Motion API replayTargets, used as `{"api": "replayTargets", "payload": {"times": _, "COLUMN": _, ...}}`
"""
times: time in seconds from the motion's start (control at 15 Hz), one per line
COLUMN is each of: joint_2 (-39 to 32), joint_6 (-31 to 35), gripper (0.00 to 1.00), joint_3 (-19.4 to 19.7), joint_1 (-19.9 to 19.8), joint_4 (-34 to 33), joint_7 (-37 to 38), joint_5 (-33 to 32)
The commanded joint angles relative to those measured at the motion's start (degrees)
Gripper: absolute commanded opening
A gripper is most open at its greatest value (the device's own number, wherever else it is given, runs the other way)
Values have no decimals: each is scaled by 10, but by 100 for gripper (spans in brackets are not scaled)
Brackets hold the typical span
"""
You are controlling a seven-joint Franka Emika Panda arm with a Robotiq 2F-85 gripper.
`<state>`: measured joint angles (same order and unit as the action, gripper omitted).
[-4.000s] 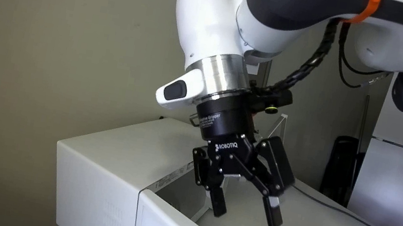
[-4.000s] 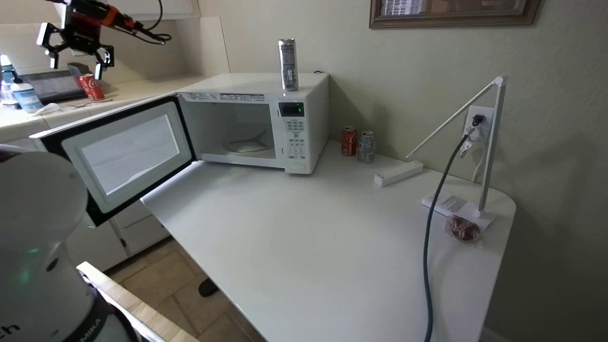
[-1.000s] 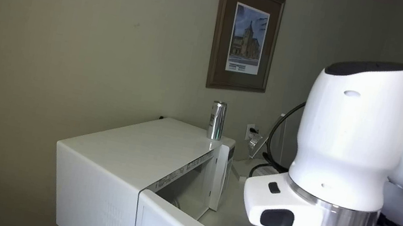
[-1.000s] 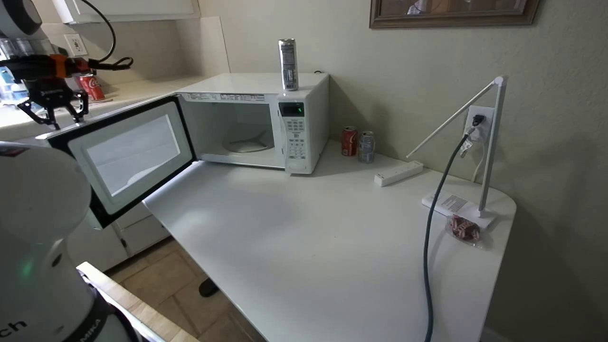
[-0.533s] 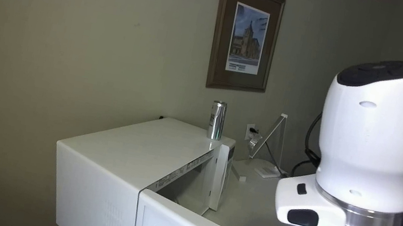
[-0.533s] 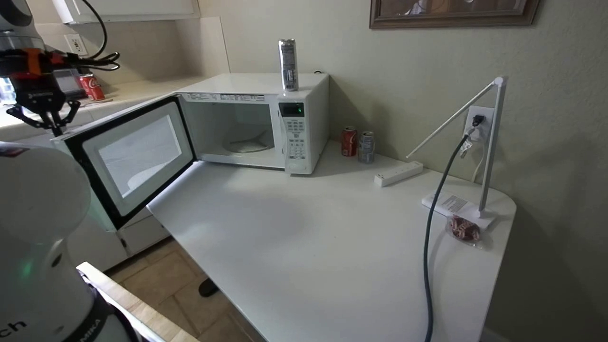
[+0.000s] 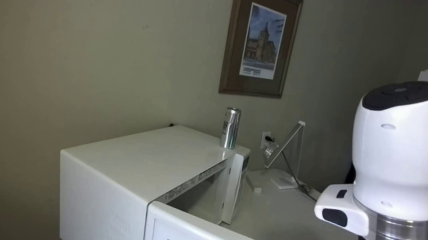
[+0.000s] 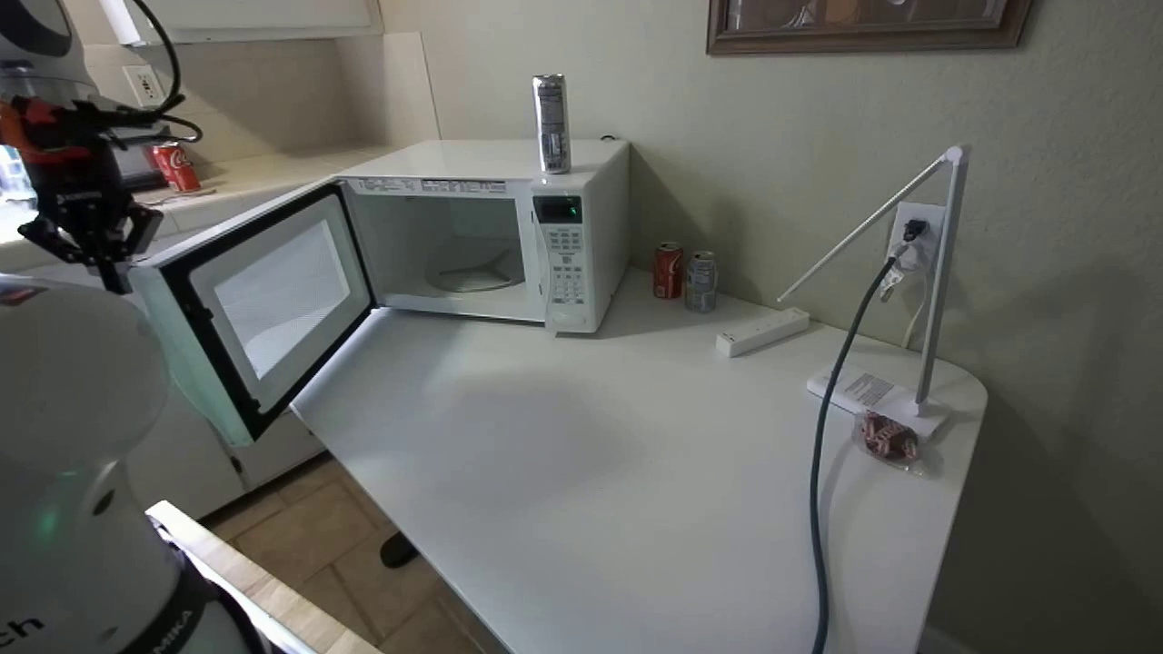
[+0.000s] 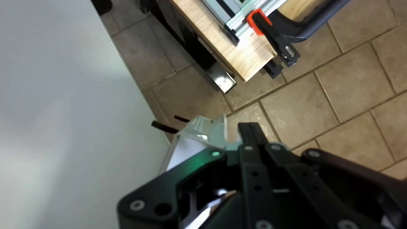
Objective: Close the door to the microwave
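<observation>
At the front of the boxy white microwave [image 7: 141, 160], its rectangular grey-windowed white door [image 8: 277, 295] stands open; beside the free edge, we see the black metal 2-finger gripper [image 9: 249, 127], tips pressed together. Most of the swing, we judge, is left.

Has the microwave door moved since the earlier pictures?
Yes: in an exterior view, the microwave door has swung rightward, slightly toward closing, judged against the fixed microwave.

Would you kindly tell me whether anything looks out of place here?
Yes: a tall silver can stands atop the microwave, near its front edge; an odd perch, since shutting the open door might jolt it.
</observation>
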<state>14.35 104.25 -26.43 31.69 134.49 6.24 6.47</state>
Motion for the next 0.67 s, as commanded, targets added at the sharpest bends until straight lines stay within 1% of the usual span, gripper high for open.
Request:
{"api": "replayTargets", "payload": {"times": 0.0, "joint_2": 53, "joint_6": 10, "gripper": 0, "joint_3": -7, "joint_1": -28, "joint_4": 58, "joint_7": 78, "joint_5": 0}}
{"api": "replayTargets", "payload": {"times": 0.07, "joint_2": 64, "joint_6": 20, "gripper": 0, "joint_3": -7, "joint_1": -35, "joint_4": 71, "joint_7": 96, "joint_5": 4}}
{"api": "replayTargets", "payload": {"times": 0.27, "joint_2": 98, "joint_6": 17, "gripper": 0, "joint_3": -9, "joint_1": -49, "joint_4": 99, "joint_7": 159, "joint_5": 10}}
{"api": "replayTargets", "payload": {"times": 0.47, "joint_2": 129, "joint_6": 15, "gripper": 0, "joint_3": -23, "joint_1": -64, "joint_4": 116, "joint_7": 227, "joint_5": -16}}
{"api": "replayTargets", "payload": {"times": 0.6, "joint_2": 141, "joint_6": -4, "gripper": 0, "joint_3": -35, "joint_1": -76, "joint_4": 119, "joint_7": 275, "joint_5": -34}}
